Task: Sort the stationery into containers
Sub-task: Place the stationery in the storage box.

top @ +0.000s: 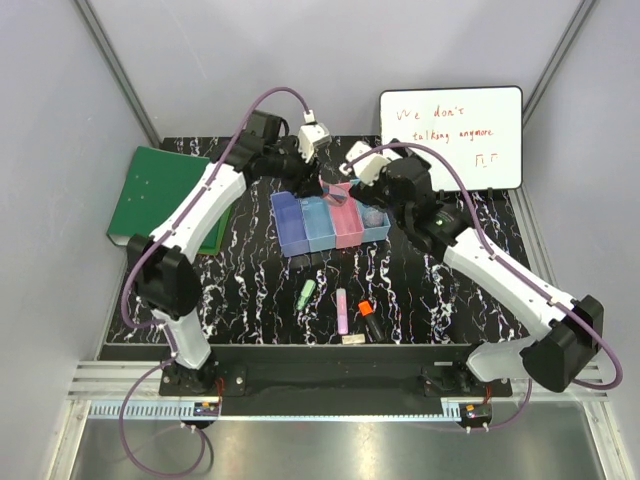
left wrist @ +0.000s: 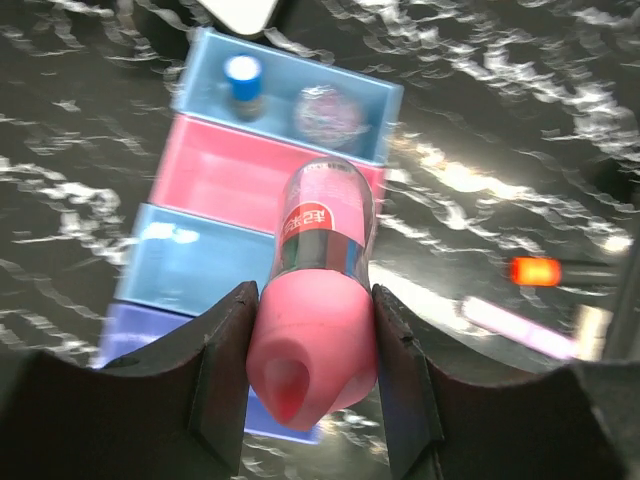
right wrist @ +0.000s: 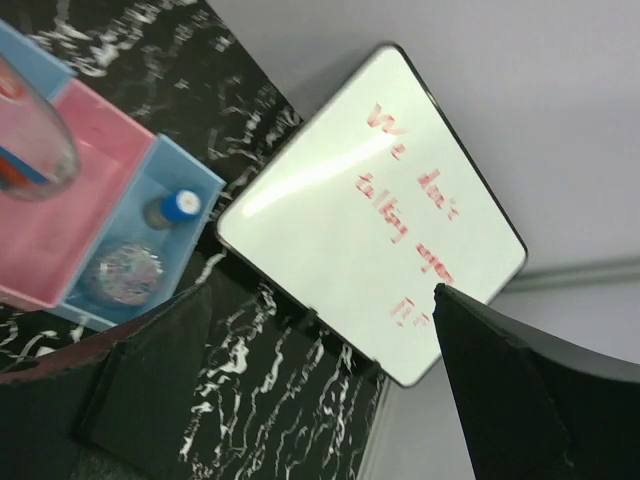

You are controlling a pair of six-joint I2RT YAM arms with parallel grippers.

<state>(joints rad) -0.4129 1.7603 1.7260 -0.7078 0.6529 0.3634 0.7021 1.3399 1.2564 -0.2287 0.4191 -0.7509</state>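
Pink-capped tube (left wrist: 320, 300) tilted above pink bin (left wrist: 220, 175). Blue-capped bottle (left wrist: 243, 80), clear jar (left wrist: 330, 112) in light-blue bin (left wrist: 391, 120). Green highlighter (top: 306, 293), pink highlighter (top: 342, 310), marker (top: 367, 318) on desk (top: 250, 270).

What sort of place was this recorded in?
Probably a lab test cell: plain grey panel walls enclose a black marbled table, two robot arms are bolted at its near edge, and the whiteboard and small bins look like staged props.

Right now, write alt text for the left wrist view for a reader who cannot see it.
The left hand grips a pink-capped tube by its cap, above a row of bins on a black marbled table. The tube points at the pink bin; the far blue bin holds a blue-capped bottle and a clear round jar.
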